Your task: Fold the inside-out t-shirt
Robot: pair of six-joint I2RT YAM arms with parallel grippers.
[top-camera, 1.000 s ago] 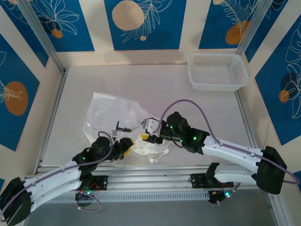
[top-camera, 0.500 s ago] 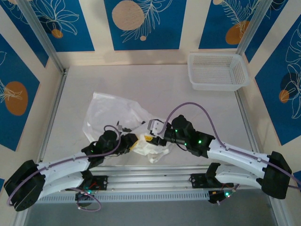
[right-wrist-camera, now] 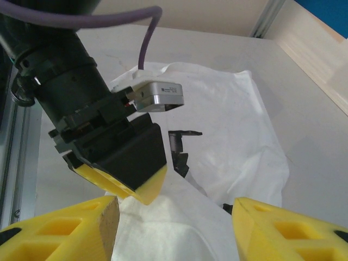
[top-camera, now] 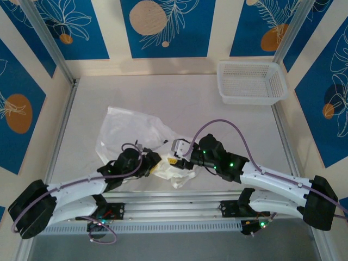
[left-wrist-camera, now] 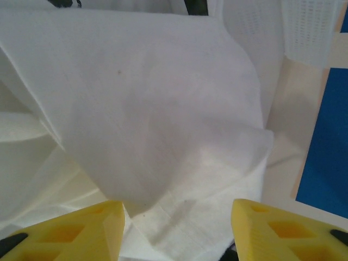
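Currently seeing shirt (top-camera: 130, 129) crumpled left of centre on table (top-camera: 228, 136), near edge bunched between left gripper (top-camera: 154, 163) and right gripper (top-camera: 174, 159). Both jaws apart, clamping nothing; fabric lying between left fingers (left-wrist-camera: 81, 228). Basket (top-camera: 252, 82) in far right corner, well apart. Left gripper partly blocking right wrist view of bunch. Small black part (right-wrist-camera: 179, 147) on fabric, unidentifiable.

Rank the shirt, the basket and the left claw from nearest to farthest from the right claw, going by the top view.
1. Shirt: right under the right claw, near the middle of the table.
2. Left claw: just to its left.
3. Basket: far back right corner.
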